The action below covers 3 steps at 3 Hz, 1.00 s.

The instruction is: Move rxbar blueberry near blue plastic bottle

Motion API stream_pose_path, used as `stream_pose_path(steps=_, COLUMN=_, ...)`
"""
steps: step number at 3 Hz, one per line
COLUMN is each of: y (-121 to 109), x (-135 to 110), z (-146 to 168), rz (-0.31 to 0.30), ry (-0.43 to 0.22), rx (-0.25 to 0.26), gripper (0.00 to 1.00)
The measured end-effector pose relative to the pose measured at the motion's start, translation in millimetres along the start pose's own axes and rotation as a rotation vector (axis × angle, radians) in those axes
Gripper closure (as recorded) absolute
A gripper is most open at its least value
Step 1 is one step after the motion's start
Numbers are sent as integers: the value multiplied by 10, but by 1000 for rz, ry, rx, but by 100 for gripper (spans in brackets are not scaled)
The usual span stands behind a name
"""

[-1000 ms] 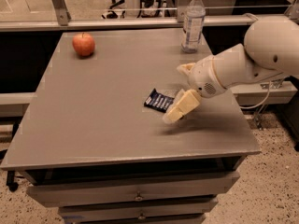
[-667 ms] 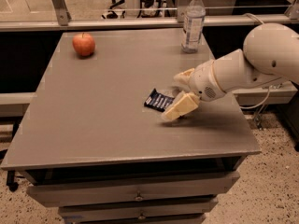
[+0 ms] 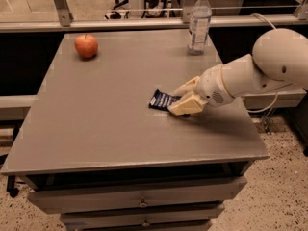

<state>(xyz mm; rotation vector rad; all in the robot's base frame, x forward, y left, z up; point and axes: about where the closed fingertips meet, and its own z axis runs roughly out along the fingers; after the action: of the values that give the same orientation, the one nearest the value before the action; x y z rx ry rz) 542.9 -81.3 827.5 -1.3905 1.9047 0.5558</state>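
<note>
The rxbar blueberry [image 3: 161,100], a flat dark navy bar with white lettering, lies on the grey table [image 3: 106,109] right of centre. My gripper [image 3: 173,102] comes in from the right on a white arm and is low over the table. Its cream fingers [image 3: 185,106] are apart, one on each side of the bar's right end. The blue plastic bottle [image 3: 199,22], clear with a white cap, stands upright at the far right edge of the table, well beyond the bar.
A red apple [image 3: 86,45] sits at the far left of the table. Drawers [image 3: 139,201] are under the front edge. A metal rail [image 3: 144,20] runs behind the table.
My gripper has barely moved and is now closing at the bar's right end. The bar has shifted slightly; the bottle and apple have not moved.
</note>
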Motion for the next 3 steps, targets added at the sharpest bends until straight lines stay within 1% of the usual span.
stream_pose_path(steps=1, y=-19, x=16, z=-47, rz=6, ry=5, rx=15, gripper=88)
stream_pose_path(steps=2, y=-84, x=-5, z=-102, rz=-4, ry=16, rx=30, gripper=100)
stream_pose_path(steps=3, y=-306, x=-123, z=-228, rz=-45, ry=28, rx=68, gripper=100)
